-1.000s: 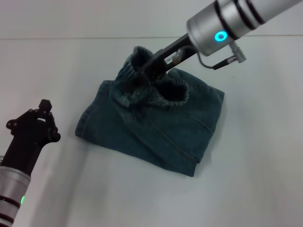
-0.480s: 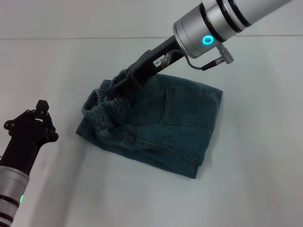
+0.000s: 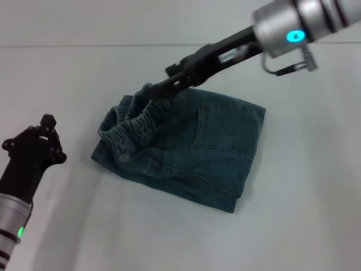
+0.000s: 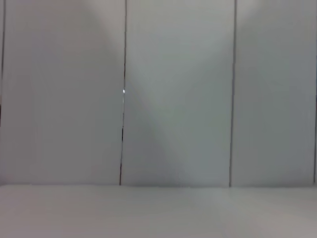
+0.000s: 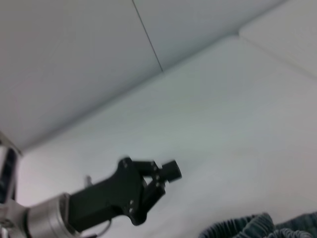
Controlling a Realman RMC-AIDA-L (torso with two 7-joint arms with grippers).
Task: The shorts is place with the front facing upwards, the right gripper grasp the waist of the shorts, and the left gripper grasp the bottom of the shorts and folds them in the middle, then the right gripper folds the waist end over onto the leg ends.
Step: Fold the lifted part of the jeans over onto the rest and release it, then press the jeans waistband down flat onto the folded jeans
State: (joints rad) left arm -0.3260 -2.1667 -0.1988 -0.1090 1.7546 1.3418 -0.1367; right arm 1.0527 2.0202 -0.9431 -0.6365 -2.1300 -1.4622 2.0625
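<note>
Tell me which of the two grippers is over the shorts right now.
The right gripper, at the far edge of the shorts by the gathered waist. The left gripper is off to the side over bare table.

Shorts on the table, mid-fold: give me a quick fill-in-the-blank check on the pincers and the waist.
1. The ruched waist lies at the robot's ____ end of the folded shorts.
2. The pincer nearest the waist belongs to the ____ arm; the right pincer is above the cloth's far edge.
3. The left pincer sits ____ the shorts, touching no cloth.

Missing words: left; right; beside
</note>
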